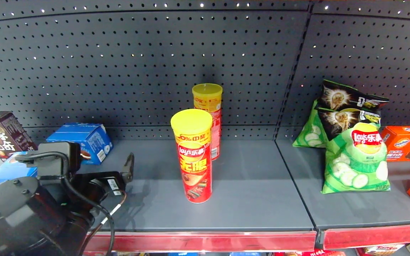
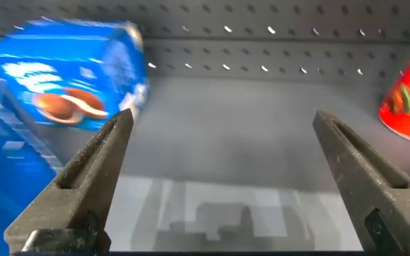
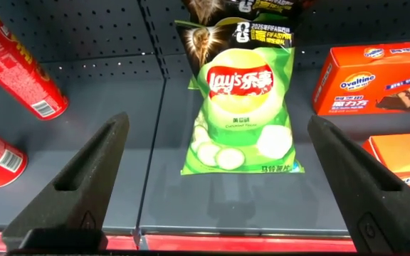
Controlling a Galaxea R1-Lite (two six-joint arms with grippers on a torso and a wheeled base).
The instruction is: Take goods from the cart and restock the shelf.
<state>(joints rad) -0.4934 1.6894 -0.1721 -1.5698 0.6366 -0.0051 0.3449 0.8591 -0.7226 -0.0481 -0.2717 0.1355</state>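
Note:
Two red chip cans with yellow lids stand on the grey shelf (image 1: 255, 192), one in front (image 1: 193, 156) and one behind it (image 1: 209, 106). My left gripper (image 1: 128, 167) hovers low over the shelf's left part, left of the front can. It is open and holds nothing (image 2: 224, 121); a blue cookie box (image 2: 62, 78) lies just beyond one finger and the red can (image 2: 408, 99) off to the other side. My right gripper (image 3: 219, 124) is open and empty in front of the shelf, facing a green chip bag (image 3: 242, 107).
A blue cookie box (image 1: 84, 140), a flat blue box (image 1: 9, 170) and a dark box (image 1: 2, 135) sit at the shelf's left. Green (image 1: 356, 160) and black chip bags (image 1: 347, 101) and orange boxes (image 1: 404, 142) fill the right section. A pegboard wall backs the shelf.

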